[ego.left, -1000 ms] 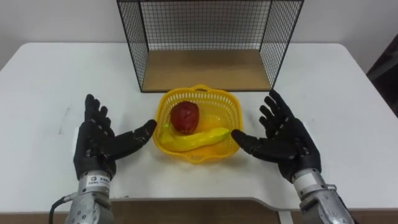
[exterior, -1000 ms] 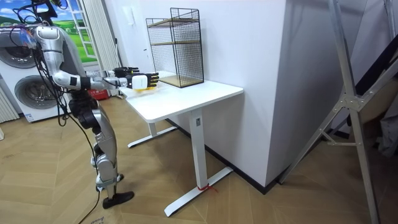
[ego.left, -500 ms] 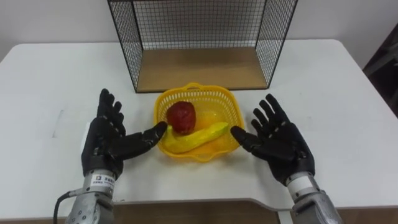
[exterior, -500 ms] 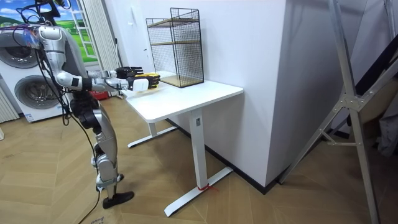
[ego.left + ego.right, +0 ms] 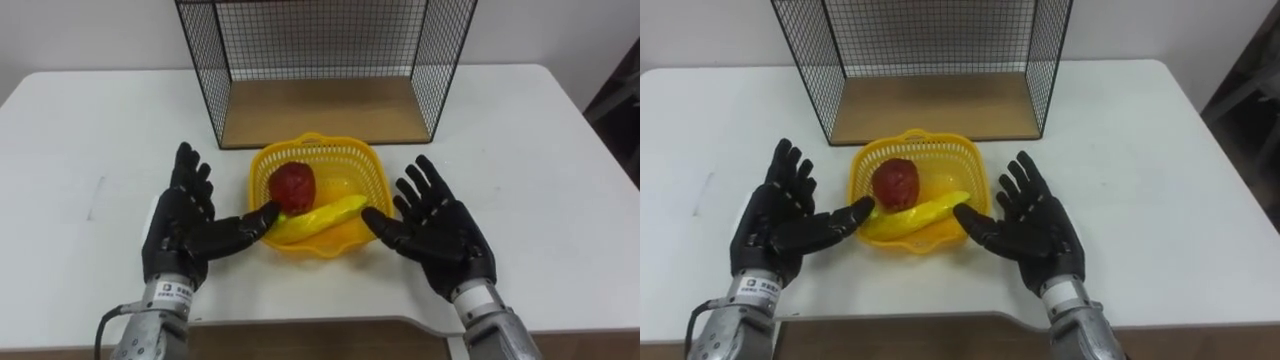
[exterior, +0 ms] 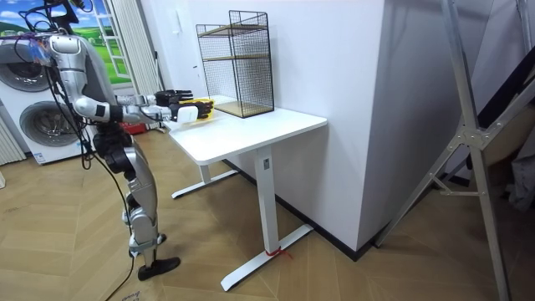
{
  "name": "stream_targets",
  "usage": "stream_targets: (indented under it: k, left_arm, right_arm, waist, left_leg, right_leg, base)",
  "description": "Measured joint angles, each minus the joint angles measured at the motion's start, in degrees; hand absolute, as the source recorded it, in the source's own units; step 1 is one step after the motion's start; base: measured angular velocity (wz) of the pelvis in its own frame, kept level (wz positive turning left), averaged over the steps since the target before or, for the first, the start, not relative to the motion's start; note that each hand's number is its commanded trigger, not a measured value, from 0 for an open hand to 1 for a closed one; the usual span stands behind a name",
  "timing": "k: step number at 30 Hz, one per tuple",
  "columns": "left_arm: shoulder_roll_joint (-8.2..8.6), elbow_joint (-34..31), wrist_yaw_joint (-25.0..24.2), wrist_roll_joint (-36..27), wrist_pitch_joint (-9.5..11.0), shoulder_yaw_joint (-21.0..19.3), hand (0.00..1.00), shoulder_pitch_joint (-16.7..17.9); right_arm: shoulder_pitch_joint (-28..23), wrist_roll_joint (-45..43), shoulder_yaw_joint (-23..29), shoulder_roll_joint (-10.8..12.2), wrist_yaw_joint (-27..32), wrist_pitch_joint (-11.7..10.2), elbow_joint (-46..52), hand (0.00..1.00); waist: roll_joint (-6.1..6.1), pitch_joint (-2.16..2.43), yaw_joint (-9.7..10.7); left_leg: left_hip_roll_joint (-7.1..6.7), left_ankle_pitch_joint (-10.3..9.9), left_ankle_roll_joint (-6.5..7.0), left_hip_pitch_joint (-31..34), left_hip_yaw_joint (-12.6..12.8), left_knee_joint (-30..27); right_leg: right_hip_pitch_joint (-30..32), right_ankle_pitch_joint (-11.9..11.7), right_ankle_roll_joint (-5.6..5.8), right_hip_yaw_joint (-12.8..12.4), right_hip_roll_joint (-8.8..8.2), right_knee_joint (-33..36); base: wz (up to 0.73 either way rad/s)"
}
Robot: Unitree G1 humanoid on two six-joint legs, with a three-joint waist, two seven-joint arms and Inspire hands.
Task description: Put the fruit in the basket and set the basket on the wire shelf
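Note:
A yellow plastic basket [image 5: 340, 162] [image 5: 940, 152] sits on the white table [image 5: 90, 130] in front of the wire shelf [image 5: 325, 60]. Inside it lie a red fruit [image 5: 292, 186] [image 5: 895, 181] and a yellow banana [image 5: 318, 216] [image 5: 920, 214]. My left hand [image 5: 185, 225] [image 5: 775, 222] is open at the basket's left side, its thumb touching the rim. My right hand [image 5: 438, 235] [image 5: 1032, 228] is open at the basket's right side, thumb at the rim. In the room view I stand at the table's end with both arms stretched out to the basket [image 6: 199, 107].
The wire shelf has a wooden floor board [image 5: 320, 108] open towards me, just behind the basket, and a second level higher up [image 6: 236, 32]. The table's front edge [image 5: 320, 322] runs close under my wrists. A washing machine [image 6: 33, 117] stands behind me.
Both hands have moved inward to the basket's sides, the right one only slightly; the thumbs now reach its rim. The basket and the fruit have not moved. The view has shifted slightly.

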State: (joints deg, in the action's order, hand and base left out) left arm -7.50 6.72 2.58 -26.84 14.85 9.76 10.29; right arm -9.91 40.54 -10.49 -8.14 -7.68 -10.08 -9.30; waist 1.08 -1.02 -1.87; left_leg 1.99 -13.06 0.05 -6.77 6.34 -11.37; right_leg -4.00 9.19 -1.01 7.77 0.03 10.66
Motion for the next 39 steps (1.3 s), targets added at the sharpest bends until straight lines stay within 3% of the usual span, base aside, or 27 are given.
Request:
stream_targets:
  k: [9,18,25,39]
  left_arm:
    - [1.15,0.26,-2.11,0.05,-1.37,0.68,0.0,-0.01]
    - [1.6,0.3,-3.34,0.06,-5.02,1.46,0.0,-0.01]
    - [1.59,1.42,-3.33,0.04,-5.41,3.71,0.0,-0.09]
    - [1.6,2.38,-3.29,-1.78,-6.23,5.82,0.0,-2.23]
  right_arm:
    - [1.18,-0.3,-0.8,1.19,-0.72,0.13,-1.06,0.0]
    - [2.21,-0.84,-1.79,1.44,-0.65,1.45,-1.41,0.0]
    - [2.8,-2.69,-2.59,1.99,-0.58,1.45,-1.83,0.0]
    - [6.33,-5.41,-4.89,1.67,2.65,1.46,-5.61,0.0]
  waist:
    - [-0.37,-0.22,0.06]
    - [-0.85,-0.1,0.16]
    - [-1.79,-0.34,0.29]
    - [-1.51,-0.3,0.4]
  left_leg:
    - [-0.02,0.0,0.0,0.08,0.28,0.06]
    - [0.11,0.0,0.0,0.07,1.02,0.06]
    - [0.3,0.0,0.0,0.14,1.33,-0.12]
    - [0.29,0.0,-0.01,0.14,1.22,-0.02]
  right_leg:
    - [0.08,0.0,0.0,-0.12,-0.02,-0.04]
    - [0.04,-0.01,-0.01,-0.57,0.08,0.11]
    - [0.04,-0.12,-0.17,-0.44,0.09,0.24]
    - [-0.11,-0.19,-0.2,-0.27,0.06,0.13]
  base:
    - [0.0]
    - [-0.02]
    - [-0.01]
    - [0.0]
